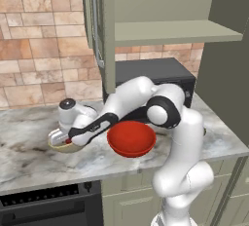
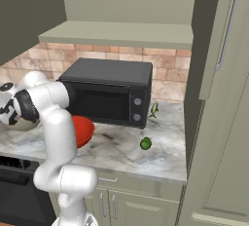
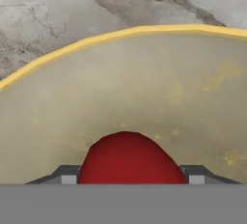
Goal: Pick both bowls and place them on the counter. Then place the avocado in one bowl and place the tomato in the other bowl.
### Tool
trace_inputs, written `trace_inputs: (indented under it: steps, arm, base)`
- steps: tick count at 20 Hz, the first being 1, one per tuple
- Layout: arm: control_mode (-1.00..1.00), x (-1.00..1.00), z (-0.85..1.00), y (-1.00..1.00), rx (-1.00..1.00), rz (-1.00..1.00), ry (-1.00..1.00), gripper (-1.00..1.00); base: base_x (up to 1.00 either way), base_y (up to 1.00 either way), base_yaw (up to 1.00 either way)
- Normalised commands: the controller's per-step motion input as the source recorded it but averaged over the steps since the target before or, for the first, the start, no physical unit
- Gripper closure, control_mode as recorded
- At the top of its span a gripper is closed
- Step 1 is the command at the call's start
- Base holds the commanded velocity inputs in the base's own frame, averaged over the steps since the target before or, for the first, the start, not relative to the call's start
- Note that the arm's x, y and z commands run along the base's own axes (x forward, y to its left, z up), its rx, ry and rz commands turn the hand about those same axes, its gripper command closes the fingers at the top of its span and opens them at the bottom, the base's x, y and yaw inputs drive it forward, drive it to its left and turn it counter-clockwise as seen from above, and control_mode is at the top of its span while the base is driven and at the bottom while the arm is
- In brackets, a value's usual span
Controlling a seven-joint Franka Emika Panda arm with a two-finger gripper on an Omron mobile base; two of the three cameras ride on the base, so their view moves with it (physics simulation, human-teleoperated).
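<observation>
1. Gripper: hand reaches to between 10 and 11 o'clock of the arm's base, wrist turned down over the tan bowl. Tips rise at 6 o'clock of the hand view, one on each side of the tomato. Jaws stand parted about a tomato's width; I cannot tell whether they press on it or are just clear.

2. Tomato: red ball between the tips, inside the tan bowl, low against the inner wall. Round, so no long axis to line up with. A red fleck under the hand in the left base view is probably the same ball.

3. Tan bowl: on the counter, at 9 o'clock of the red bowl. Its yellow rim arcs from 9 to 3 o'clock across the hand view, so the hand sits inside the rim.

4. Red bowl: on the counter just beside the arm, looks empty.

5. Avocado: on the counter at about 3 o'clock of the red bowl, well apart from it, in front of the microwave.

6. Judgement: tomato step is at or near release; the next move likely turns on lifting straight out of the rim, then swinging towards 3 o'clock for the avocado.
</observation>
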Motion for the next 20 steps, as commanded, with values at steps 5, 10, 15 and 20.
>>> trace_inputs:
  steps: [5, 10, 15, 20]
  arm:
    - [-1.00, -0.01, 0.00, 0.04, -0.03, 0.02, 0.00, -1.00]
    - [-1.00, -0.19, 0.01, -0.05, -0.01, 0.01, 0.00, -1.00]
    - [-1.00, -0.19, 0.09, -0.08, -0.01, 0.00, -0.01, -1.00]
    - [-1.00, -0.09, 0.11, -0.13, -0.01, 0.00, 0.00, -1.00]
  base:
    - [0.00, 0.00, 0.00]
    - [0.00, 0.00, 0.00]
    - [0.00, 0.00, 0.00]
    - [0.00, 0.00, 0.00]
